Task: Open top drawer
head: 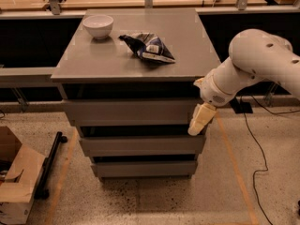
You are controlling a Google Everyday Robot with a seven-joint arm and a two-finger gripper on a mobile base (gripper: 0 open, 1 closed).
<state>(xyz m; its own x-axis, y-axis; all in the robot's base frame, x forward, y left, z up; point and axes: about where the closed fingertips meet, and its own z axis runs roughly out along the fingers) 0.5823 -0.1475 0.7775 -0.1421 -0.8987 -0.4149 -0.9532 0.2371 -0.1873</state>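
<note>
The top drawer (131, 111) is the widest grey flat front, just below the cabinet's top (93, 62), with a dark gap above it. Two narrower grey fronts sit under it. My gripper (198, 122) hangs from the white arm (253, 64) with its cream fingers pointing down. It is at the right end of the top drawer's front, its tip reaching the drawer's lower edge. I cannot tell if it touches the front.
A white bowl (98, 25) and a dark snack bag (150, 47) lie on the cabinet's top. A cardboard box (14, 182) and a black bar (50, 165) are on the floor at left. Cables (251, 139) run on the floor at right. Wooden tables stand behind.
</note>
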